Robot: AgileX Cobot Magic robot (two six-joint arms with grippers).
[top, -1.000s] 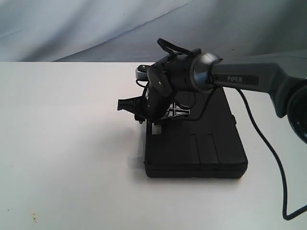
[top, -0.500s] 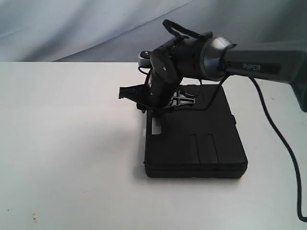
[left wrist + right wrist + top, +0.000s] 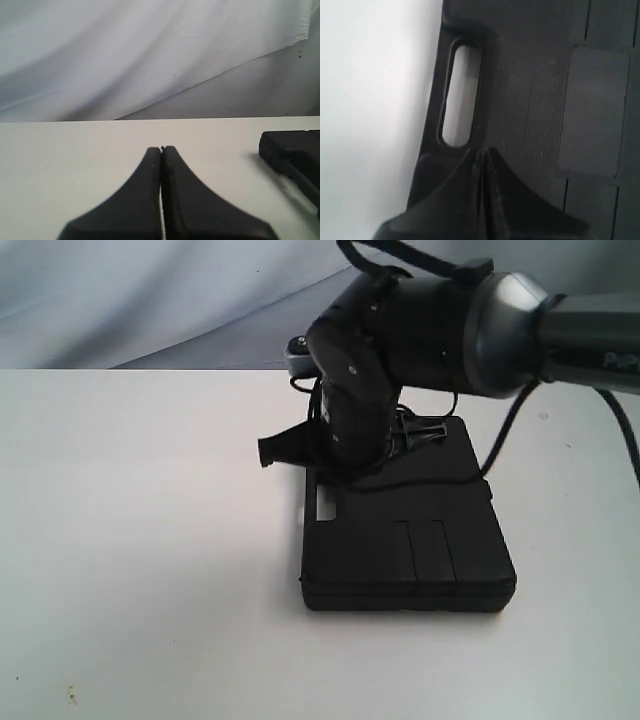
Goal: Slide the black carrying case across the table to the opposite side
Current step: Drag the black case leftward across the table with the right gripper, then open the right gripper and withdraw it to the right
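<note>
One closed right hand [image 3: 481,151] overhangs the black case [image 3: 420,540].

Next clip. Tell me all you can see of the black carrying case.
The black carrying case is a flat rectangular box, apparently textured hard plastic, closed, lying flat on the white table. A handle slot is cut through near one edge; the table shows through it. Panel lines and a plain rectangle mark the lid. The shut right gripper sits over it beside the slot; contact is unclear.
</note>
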